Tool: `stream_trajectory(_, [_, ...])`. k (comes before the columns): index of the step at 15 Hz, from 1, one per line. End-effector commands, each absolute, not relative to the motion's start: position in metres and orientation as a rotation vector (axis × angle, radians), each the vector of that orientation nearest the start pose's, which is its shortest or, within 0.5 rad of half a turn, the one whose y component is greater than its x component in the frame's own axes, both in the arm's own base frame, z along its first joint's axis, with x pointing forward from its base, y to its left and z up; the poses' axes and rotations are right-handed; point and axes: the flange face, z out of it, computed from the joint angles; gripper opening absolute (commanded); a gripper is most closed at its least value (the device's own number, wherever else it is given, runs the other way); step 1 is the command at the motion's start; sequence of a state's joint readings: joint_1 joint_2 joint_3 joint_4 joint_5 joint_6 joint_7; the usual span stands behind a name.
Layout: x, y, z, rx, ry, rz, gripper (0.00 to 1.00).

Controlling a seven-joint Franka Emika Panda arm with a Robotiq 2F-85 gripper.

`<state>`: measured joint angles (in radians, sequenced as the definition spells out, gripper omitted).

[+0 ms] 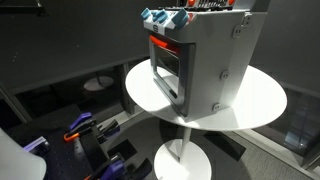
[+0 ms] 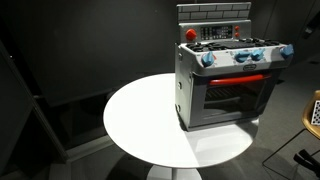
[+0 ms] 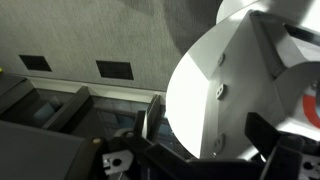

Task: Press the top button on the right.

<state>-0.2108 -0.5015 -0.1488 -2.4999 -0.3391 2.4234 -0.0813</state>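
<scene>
Toy stove [image 2: 225, 85] sits on the round white counter [image 2: 140, 120], off toward one edge; both exterior views show it. The buttons [image 2: 222, 32] are up on its back panel, above the row of blue knobs [image 2: 245, 54], but they're too small to tell which is which. The tool [image 3: 200, 155] only shows in the wrist view, fingers spread wide, gripping nothing, touching nothing.

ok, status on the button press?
Gripper open, not at toy stove. Stove upright on round table. Back panel too small to read buttons. Nothing visibly blocking.
</scene>
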Motion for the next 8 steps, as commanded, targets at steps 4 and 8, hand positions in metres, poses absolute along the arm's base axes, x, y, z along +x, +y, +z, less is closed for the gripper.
stream_trajectory(4, [0.462, -0.141, 0.527, -3.298, 0.07, -0.875, 1.0])
stream_trajectory(8, [0.498, -0.135, 0.524, -3.257, 0.062, -0.954, 1.0])
